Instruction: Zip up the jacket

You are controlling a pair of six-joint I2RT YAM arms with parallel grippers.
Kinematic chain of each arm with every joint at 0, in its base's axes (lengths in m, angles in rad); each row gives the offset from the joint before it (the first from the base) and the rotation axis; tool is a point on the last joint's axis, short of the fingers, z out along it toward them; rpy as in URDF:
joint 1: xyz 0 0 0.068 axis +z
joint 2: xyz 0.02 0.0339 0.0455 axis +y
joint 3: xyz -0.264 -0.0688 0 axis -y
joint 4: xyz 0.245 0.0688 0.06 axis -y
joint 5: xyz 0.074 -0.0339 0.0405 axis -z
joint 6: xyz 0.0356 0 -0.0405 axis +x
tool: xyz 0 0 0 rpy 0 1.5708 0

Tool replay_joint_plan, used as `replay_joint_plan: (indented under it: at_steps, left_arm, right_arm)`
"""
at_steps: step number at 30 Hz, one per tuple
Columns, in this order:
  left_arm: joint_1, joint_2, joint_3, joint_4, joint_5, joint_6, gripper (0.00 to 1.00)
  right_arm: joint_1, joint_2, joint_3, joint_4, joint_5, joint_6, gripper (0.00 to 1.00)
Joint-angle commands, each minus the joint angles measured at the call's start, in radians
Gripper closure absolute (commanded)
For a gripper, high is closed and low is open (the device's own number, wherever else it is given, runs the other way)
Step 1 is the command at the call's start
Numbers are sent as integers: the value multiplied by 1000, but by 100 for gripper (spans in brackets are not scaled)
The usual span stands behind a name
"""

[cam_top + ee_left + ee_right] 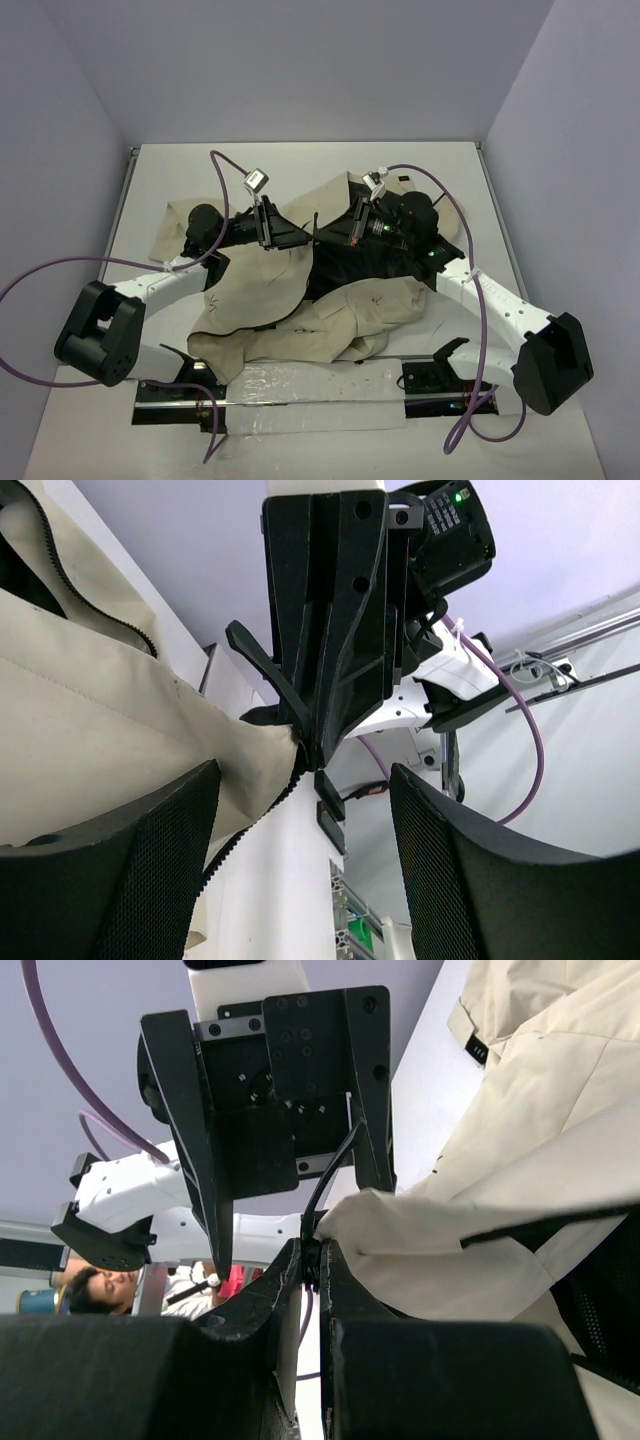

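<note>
Left wrist view first: pinches the zipper edge (252,825) of the jacket (100,720) in the narrow right jaws, spreads the left jaws wide around nothing. Leaves the jacket bunched in the middle of the surface (300,165), sagging toward its near edge. Risks yanking the edge free if pulled one-sided; likely jams slack cloth in the teeth unless held taut.

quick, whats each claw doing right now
left claw: open, holding nothing
right claw: closed on the edge of the jacket
</note>
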Motion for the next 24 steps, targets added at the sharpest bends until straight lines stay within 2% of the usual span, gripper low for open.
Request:
replay_joint_plan:
  at_steps: [1, 4, 6, 11, 13, 19, 20, 22, 24]
  left_arm:
    - [-20, 9, 41, 81, 5, 14, 26]
    - [-24, 22, 41, 130, 3, -13, 36]
    - [-25, 27, 37, 159, -1, -32, 51]
    - [-24, 31, 25, 184, -14, -48, 75]
    - [-24, 30, 20, 188, -17, -50, 80]
    - [-24, 30, 13, 193, -25, -57, 84]
    - [-25, 31, 13, 194, -26, -57, 87]
    - [-24, 33, 15, 185, -27, -53, 99]
    - [-24, 35, 15, 182, -28, -52, 100]
  right_arm:
    - [6, -37, 0, 65, -22, 14, 100]
    - [6, -36, -2, 70, -25, 20, 100]
    - [6, -37, -5, 71, -24, 23, 100]
    - [5, -41, -11, 68, -19, 20, 100]
    - [5, -43, -13, 63, -18, 19, 100]
    - [5, -40, -17, 55, -12, 13, 100]
    - [5, -40, -17, 54, -12, 12, 100]
    - [5, -39, -15, 41, -12, 4, 100]
    - [5, -39, -2, 15, -12, -17, 100]
